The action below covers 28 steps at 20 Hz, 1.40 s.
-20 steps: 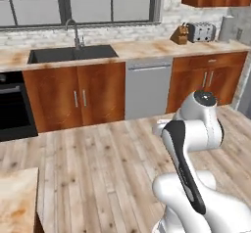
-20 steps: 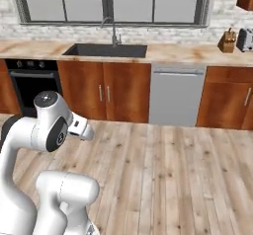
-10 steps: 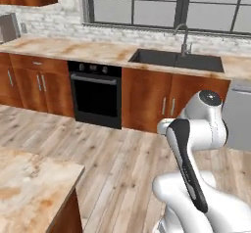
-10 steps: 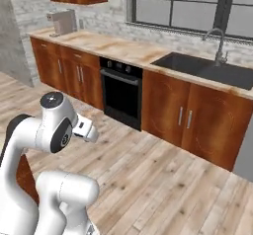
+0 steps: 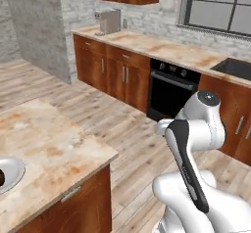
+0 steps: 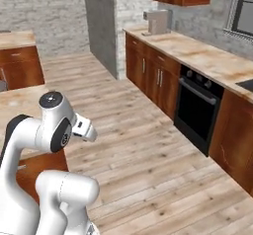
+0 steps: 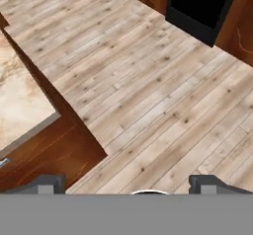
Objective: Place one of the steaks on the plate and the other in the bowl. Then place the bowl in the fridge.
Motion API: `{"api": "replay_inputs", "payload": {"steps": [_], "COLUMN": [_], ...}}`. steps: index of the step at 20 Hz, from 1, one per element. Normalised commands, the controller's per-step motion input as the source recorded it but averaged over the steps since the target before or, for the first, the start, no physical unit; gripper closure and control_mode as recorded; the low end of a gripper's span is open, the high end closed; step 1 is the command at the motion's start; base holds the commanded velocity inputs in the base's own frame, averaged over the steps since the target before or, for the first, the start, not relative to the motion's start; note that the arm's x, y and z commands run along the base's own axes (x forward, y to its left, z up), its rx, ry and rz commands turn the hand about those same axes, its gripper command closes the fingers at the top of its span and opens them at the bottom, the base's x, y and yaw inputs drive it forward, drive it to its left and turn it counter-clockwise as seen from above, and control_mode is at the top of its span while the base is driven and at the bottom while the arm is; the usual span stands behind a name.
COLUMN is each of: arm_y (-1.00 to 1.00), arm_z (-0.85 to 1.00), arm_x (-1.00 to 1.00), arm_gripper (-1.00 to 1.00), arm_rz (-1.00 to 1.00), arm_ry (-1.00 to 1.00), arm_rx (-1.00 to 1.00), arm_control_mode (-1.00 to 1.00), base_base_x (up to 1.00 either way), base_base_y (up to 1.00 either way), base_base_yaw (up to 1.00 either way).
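Note:
A pale round plate (image 5: 11, 172) lies on the marble island counter (image 5: 54, 146) at the far left edge of the left base view. Something dark sits on it, cut off by the frame, and I cannot tell what it is. The steaks, the bowl and the fridge are out of view. My gripper (image 7: 126, 187) hangs open over the wooden floor beside the island's corner (image 7: 22, 105), its fingertips (image 7: 45, 184) far apart with nothing between them. The folded arm holds the hand (image 6: 85, 129) close to the robot's body.
A black oven (image 5: 169, 92) is set in the wooden cabinet run along the far wall, also seen as the oven (image 6: 197, 105). A coffee machine (image 5: 109, 20) stands on that counter. A grey wall column (image 5: 39, 26) rises at left. A sink (image 5: 235, 66) lies at right. Open floor lies between island and cabinets.
The whole picture has swung, so the base has turned left: sink and window slid off to the right, and the island with the plate came into view. The gripper stays open.

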Motion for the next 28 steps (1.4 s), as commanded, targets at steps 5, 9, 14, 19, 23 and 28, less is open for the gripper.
{"api": "replay_inputs", "payload": {"steps": [5, 9, 14, 19, 23, 28], "arm_y": [0.0, 0.0, 0.0, 0.0, 0.0, 0.0], "arm_z": [0.0, 0.0, 0.0, 0.0, 0.0, 0.0], "arm_x": [0.0, 0.0, 0.0, 0.0, 0.0, 0.0], "arm_gripper": [-1.0, -1.0, -1.0, -1.0, -1.0, -1.0], "arm_rz": [0.0, 0.0, 0.0, 0.0, 0.0, 0.0], "arm_ry": [0.0, 0.0, 0.0, 0.0, 0.0, 0.0], "arm_rx": [0.0, 0.0, 0.0, 0.0, 0.0, 0.0], "arm_control_mode": [1.0, 1.0, 1.0, 1.0, 1.0, 1.0], "base_base_x": [-0.56, 0.04, 0.45, 0.43, -0.26, 0.0], "base_base_y": [0.83, 0.97, 0.8, 0.79, 0.94, 1.0], "base_base_yaw": [0.43, 0.74, 0.52, 0.11, 0.0, 0.0]}}
